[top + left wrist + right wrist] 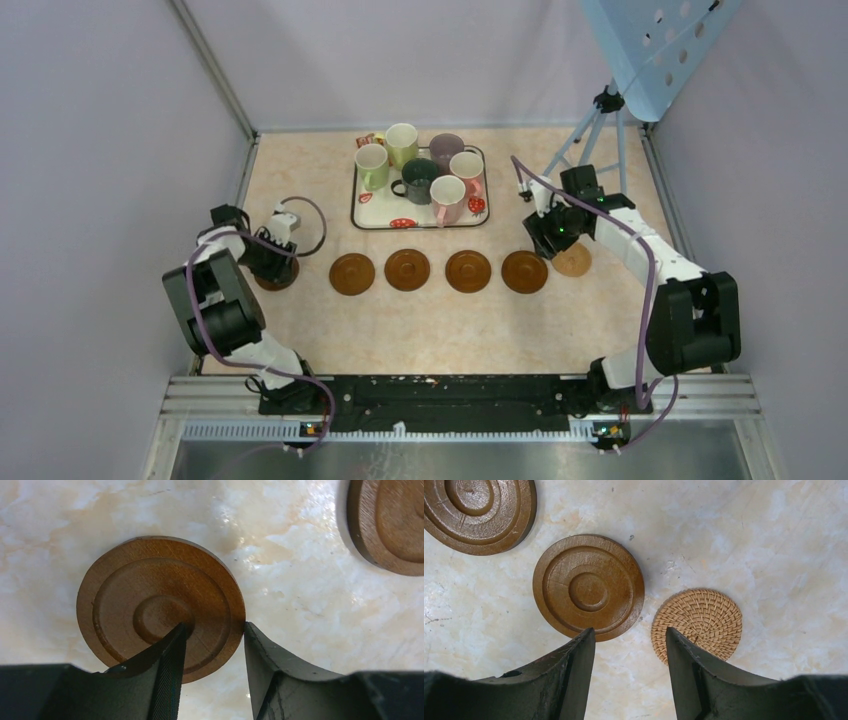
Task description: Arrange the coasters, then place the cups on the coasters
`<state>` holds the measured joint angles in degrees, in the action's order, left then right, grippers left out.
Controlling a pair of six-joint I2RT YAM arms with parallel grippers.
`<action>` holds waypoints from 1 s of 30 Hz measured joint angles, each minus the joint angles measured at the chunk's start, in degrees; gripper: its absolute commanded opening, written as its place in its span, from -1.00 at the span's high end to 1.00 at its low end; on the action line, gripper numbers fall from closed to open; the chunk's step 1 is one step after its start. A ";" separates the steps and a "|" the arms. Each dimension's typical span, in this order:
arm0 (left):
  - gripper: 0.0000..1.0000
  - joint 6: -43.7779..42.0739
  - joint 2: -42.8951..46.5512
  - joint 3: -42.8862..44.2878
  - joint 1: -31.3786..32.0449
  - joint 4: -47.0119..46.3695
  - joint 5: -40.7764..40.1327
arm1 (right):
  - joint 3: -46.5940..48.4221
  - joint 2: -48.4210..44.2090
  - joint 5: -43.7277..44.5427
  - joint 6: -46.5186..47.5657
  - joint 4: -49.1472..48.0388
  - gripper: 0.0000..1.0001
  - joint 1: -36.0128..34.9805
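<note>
Honestly, left gripper [214,627] straddles the rim of the end coaster [150,590], lying flat left of the neighbour coaster [395,520]; can't tell if it's clamped. I'd slide it level, slowly. Right gripper [630,630] hangs open, empty.

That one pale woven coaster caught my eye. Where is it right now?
In the top view the woven coaster lies at the right end of the row, beside a brown coaster, by the right gripper.
</note>
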<state>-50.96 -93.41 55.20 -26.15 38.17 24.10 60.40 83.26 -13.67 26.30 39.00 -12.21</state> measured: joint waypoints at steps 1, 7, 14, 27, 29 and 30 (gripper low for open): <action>-0.01 -0.33 0.33 -0.35 0.00 0.07 0.17 | 0.00 0.00 0.02 0.00 0.00 -0.08 0.02; 0.02 -3.48 1.75 -1.77 0.00 3.08 2.51 | 0.00 0.00 0.04 0.00 0.13 -0.08 0.68; 0.03 -4.76 1.92 -2.16 0.35 4.83 4.57 | 0.00 0.00 0.02 0.02 1.09 -0.08 1.16; -0.02 -6.01 1.97 -2.23 1.46 6.47 5.25 | 1.33 0.63 -1.20 0.15 3.41 -0.08 1.20; -0.04 -5.95 1.60 -1.92 1.84 6.40 5.35 | 1.79 0.74 -1.22 0.24 3.69 -0.08 1.25; -0.04 -5.90 1.38 -1.70 1.97 6.45 5.46 | 1.97 0.79 -1.20 0.28 3.93 -0.08 1.25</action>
<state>-56.86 -92.03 53.49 -24.18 44.62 29.56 62.37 84.05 -14.87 26.59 42.94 -10.96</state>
